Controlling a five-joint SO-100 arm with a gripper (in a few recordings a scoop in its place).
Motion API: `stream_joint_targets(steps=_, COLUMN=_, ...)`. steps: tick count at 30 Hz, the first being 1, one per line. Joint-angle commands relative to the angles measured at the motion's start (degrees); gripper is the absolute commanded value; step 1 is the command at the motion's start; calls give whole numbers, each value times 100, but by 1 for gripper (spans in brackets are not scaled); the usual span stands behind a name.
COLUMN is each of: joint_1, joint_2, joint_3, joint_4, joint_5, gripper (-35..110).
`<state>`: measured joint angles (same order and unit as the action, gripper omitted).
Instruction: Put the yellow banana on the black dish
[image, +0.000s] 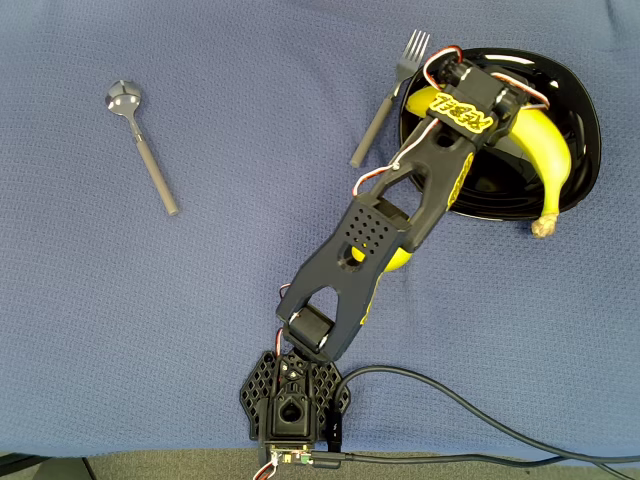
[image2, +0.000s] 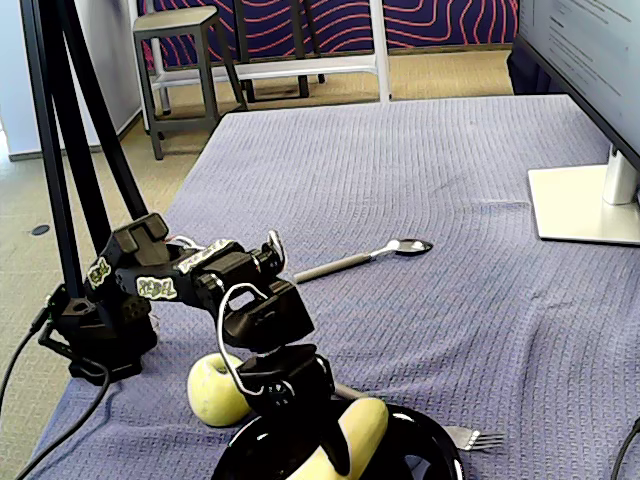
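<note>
Yellow banana (image: 548, 150): I see it at the black dish (image: 585, 105), stem end over the rim.
Gripper (image2: 318, 432): down over the banana; I cannot tell how far it is open.
Fork (image: 388, 98): beside the dish on the worktop (image: 200, 300).

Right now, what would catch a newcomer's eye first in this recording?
The yellow banana at the black dish at the upper right of the overhead view, with the black arm stretched over it and its gripper down at the banana; whether the jaws still hold it is unclear. Next, a yellow-green apple beside the dish under the arm, a fork left of the dish, and a spoon far left.
</note>
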<state>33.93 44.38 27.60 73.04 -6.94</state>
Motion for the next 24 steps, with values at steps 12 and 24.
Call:
stream_joint_targets(steps=12, joint_1=62, joint_2=-9, joint_3=334, joint_4=-264, joint_5=-246, gripper=16)
stream_joint_targets(steps=24, joint_1=-79, joint_2=308, joint_3=932, joint_4=132, joint_5=44, gripper=23)
